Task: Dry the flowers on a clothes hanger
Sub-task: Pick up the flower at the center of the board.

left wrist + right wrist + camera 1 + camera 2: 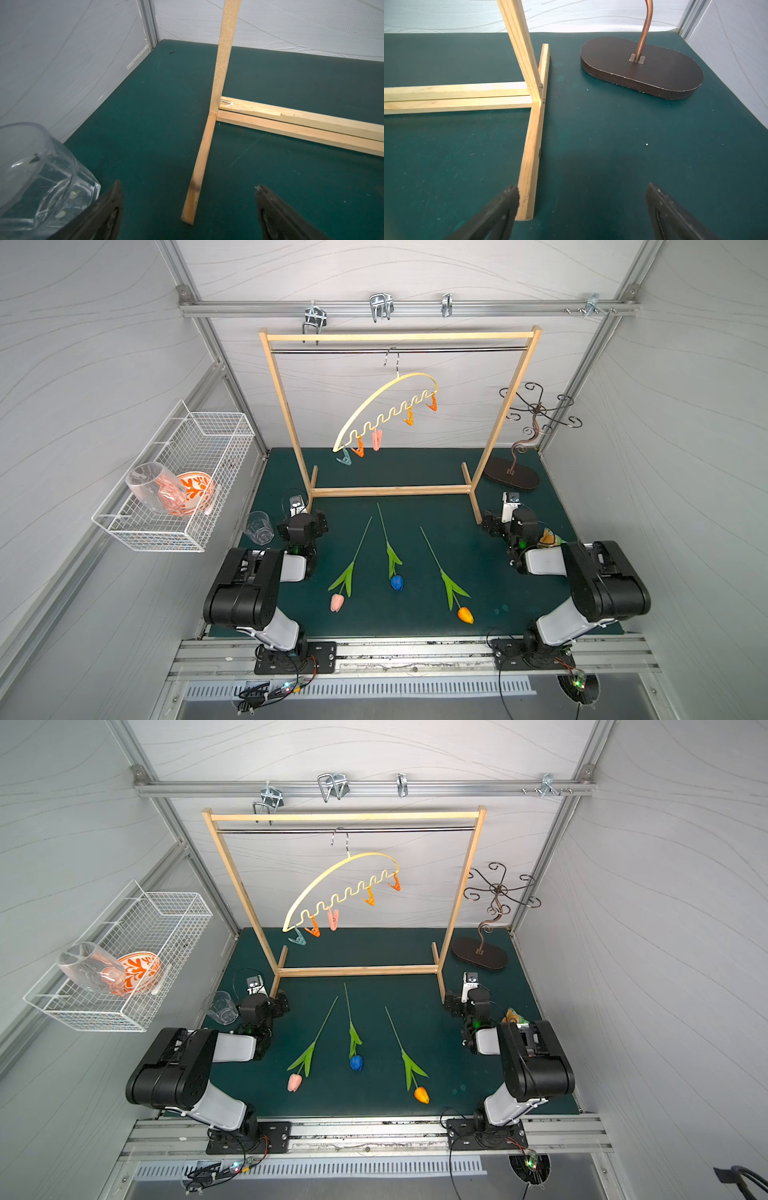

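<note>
— Where are the flowers (397, 582)?
— Flat on the tabletop (415, 472), between your two sets of fingers and a little behind them. The clothes hanger (398, 377) hangs high up, beyond them. Your left fingers (113, 207) and right fingers (503, 207) are spread wide and empty.
— Where do I take hold?
— On the bare stem, clear of the leaves. It's probably light and bendy, so pinch gently.

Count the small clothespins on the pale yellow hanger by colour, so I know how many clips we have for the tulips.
On the pale yellow arched hanger:
orange plastic clothespins: 3
pink plastic clothespin: 1
teal plastic clothespin: 1
Total: 5
</note>
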Controlling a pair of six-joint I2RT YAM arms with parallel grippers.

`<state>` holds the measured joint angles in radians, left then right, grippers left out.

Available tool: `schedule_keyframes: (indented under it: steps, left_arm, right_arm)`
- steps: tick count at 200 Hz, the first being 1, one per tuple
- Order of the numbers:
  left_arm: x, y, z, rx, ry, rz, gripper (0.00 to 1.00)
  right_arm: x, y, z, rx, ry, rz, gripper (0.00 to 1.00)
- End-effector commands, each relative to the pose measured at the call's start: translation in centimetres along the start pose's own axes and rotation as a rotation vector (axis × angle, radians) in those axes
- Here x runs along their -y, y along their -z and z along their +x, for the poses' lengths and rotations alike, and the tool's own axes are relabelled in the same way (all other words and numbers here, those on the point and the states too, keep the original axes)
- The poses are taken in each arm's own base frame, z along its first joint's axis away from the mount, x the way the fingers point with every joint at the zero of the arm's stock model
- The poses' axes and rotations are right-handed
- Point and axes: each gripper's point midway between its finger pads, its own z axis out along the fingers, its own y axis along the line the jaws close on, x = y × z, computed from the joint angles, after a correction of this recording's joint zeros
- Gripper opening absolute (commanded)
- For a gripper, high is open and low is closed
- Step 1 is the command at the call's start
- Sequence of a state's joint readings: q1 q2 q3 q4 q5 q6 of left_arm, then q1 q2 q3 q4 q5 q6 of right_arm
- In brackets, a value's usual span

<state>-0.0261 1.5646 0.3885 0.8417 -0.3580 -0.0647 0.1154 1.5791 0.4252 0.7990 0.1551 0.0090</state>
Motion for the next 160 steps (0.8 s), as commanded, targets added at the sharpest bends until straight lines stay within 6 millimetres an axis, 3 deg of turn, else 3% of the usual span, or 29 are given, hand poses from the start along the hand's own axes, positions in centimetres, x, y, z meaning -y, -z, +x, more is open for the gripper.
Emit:
schedule_keyframes:
  steps: [1,58,79,98,112,132,143,160]
  left_arm:
    - [0.1,-0.1,-1.9,0.055,0.032,0.009,1.0]
    - [0.1,0.0,-1.8,0.055,0.032,0.008,1.0]
    - [0.5,0.3,-2.4,0.074,0.024,0.037,1.0]
    - [-0.5,2.0,-4.0,0.046,0.053,-0.01,1.0]
    - [-2.8,4.0,-5.5,-0.041,0.176,-0.123,1.0]
    - [-0.3,7.0,-8.6,-0.006,0.163,0.064,1.0]
    - [0.7,9.1,-9.1,0.0,0.251,0.162,1.0]
    - [4.1,13.0,-9.6,-0.024,0.389,0.43,1.0]
  right_arm:
    - [0.1,0.0,-1.0,0.021,-0.007,-0.003,0.99]
    - [0.1,0.1,-0.9,0.025,-0.007,0.0,0.99]
    - [-1.9,1.0,-2.3,0.065,0.079,-0.057,0.99]
    - [-3.2,2.8,-4.0,-0.046,0.093,-0.01,0.99]
    - [-6.6,4.1,-5.0,-0.053,0.176,-0.109,0.99]
    - [-10.8,7.1,-5.7,-0.015,0.27,-0.148,0.99]
    - [-14.0,9.3,-6.3,0.025,0.309,-0.248,0.99]
    - [-18.1,11.8,-7.0,0.06,0.328,-0.453,0.99]
